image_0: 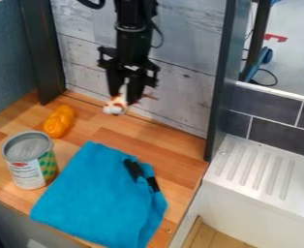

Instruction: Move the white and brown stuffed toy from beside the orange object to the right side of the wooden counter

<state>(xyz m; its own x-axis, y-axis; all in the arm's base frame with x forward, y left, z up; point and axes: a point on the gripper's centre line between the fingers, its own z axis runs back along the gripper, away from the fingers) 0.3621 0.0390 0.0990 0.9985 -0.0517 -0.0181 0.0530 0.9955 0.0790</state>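
"What do we have at the centre?"

"A small white-and-orange toy [115, 105], pictured in the grasp of the black gripper [125, 93] near the pale plank wall [180, 94]. The claw is closed on it, fingers on either side, the patterned end hanging lowermost. We cannot tell whether it touches the wooden counter [177, 162] below."

"And around it?"

"Nearest is a lumpy orange object [59, 121] lying on the wood, with an upright tin can [28, 162] just beyond, towards the counter's front. Beside the can we see a rumpled turquoise cloth [99, 193], two black strips [134, 169] across one side. Farther out, past a dark upright post [220, 82], sits a white ribbed drainboard [255, 167]."

"Where might we see trouble?"

"At the grip, in our judgement. Much of the toy hangs below the fingers, so an uneven pinch could let it twist or drop. With the wall so close behind, a small drift backwards could scrape it or knock it loose. A low sweep towards the can could clip the orange object and roll it, or topple the can; over the cloth, a dangling end could snag the folds."
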